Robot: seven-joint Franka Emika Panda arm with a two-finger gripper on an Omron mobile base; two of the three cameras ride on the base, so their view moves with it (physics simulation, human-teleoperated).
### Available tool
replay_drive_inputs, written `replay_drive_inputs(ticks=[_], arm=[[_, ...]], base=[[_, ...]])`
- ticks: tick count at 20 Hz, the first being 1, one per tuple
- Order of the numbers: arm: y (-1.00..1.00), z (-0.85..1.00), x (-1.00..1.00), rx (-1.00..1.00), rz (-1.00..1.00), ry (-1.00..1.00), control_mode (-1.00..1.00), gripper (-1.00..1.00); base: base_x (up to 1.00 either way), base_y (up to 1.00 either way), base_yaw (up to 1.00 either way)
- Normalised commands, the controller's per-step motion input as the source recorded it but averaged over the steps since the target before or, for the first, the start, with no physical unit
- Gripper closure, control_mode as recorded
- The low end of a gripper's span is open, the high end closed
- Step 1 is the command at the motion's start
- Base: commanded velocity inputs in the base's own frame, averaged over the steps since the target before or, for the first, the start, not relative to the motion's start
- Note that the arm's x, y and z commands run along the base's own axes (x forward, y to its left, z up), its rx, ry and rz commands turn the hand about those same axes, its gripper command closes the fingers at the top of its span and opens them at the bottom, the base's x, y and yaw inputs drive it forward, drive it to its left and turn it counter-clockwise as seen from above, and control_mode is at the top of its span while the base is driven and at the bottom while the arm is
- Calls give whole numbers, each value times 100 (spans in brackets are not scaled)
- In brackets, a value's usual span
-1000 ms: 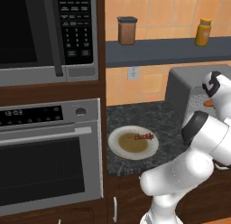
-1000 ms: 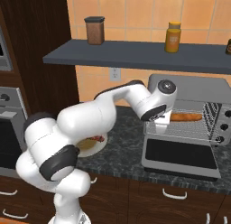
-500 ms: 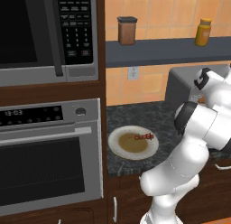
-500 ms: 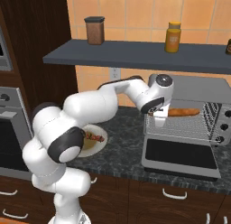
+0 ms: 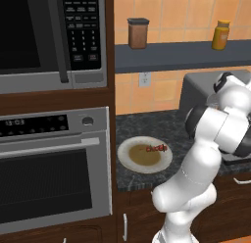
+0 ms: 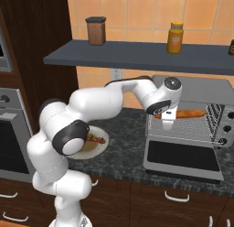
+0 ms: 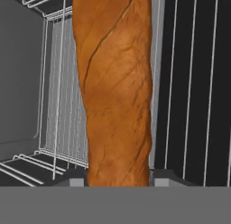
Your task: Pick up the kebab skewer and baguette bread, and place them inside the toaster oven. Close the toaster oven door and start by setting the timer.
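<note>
**Baguette held at the toaster oven mouth, skewer on the plate**

At the far left of the left base view stand one black-fronted microwave (image 5: 49, 36) and, under it, one built-in steel oven (image 5: 54, 168). Next along the dark counter (image 5: 147, 127) comes one round plate (image 5: 144, 155), and on it lies the one kebab skewer (image 5: 156, 149), toward the plate's right side; in the right base view the same skewer (image 6: 96, 139) shows just past the arm's elbow. Above, one grey shelf (image 6: 137, 61) carries three jars: a brown one (image 6: 96, 30) to the left, a yellow one (image 6: 175, 37), and a dark one partly in view at the far right.

One toaster oven (image 6: 192, 123) sits at the right end of the counter. The toaster oven door (image 6: 183, 158) lies folded down flat in front of it, and the wire rack (image 7: 189, 92) inside is exposed.

The white arm rises from the base, bends at the elbow over the plate and reaches rightward, with the wrist turned down at the oven's left front corner. The gripper (image 6: 167, 119) pinches the one baguette bread (image 6: 185, 114) near its left end; the loaf runs level to the right across the oven opening, above the rack. In the hand view the baguette (image 7: 115, 92) runs up between the two fingertips (image 7: 76, 181), with the rack wires behind it; whether it touches the rack cannot be told.
</note>
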Motion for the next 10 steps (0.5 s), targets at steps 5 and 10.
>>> replay_drive_inputs(ticks=[5, 10], arm=[[0, -10, 39, 0, 0, 0, -100, 100], [0, -8, 17, 0, 0, 0, -100, -100]], base=[[0, 0, 0], [0, 0, 0]])
